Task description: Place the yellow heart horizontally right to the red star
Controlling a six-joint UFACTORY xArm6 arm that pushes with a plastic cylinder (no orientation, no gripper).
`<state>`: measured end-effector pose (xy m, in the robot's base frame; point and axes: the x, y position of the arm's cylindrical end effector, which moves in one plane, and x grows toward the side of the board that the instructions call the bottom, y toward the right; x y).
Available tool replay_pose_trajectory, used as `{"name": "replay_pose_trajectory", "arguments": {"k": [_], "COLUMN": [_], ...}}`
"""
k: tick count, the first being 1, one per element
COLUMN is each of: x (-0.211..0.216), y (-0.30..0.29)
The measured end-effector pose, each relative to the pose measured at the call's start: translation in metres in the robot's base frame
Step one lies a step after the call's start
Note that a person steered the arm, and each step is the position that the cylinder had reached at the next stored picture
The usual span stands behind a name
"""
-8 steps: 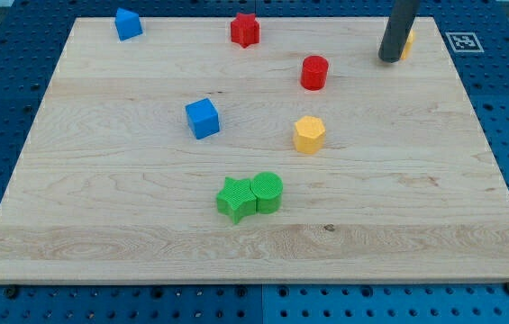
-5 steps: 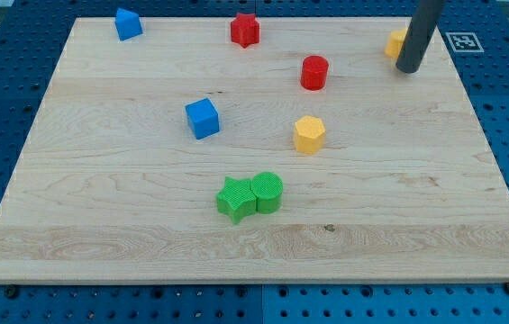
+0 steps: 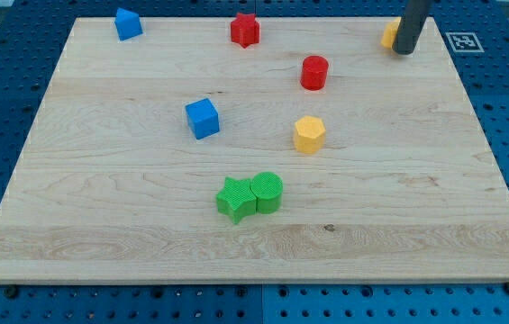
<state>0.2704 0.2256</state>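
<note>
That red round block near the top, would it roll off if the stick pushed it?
Probably not. The red cylinder stands on its flat end on the wooden board, so it should slide, not roll. It looks squat, so tipping seems unlikely. My tip is off to the view's right, beside a yellow block.

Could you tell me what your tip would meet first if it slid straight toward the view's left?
My tip would first meet the yellow block right beside it, probably touching already; the rod hides its shape.
</note>
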Motion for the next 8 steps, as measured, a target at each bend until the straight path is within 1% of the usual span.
{"name": "replay_pose_trajectory", "arguments": {"k": [4, 5, 6, 7, 8], "x": [-0.010, -0.019, -0.015, 0.023, 0.039], "y": [0.000, 0.000, -0.002, -0.002, -0.002]}}
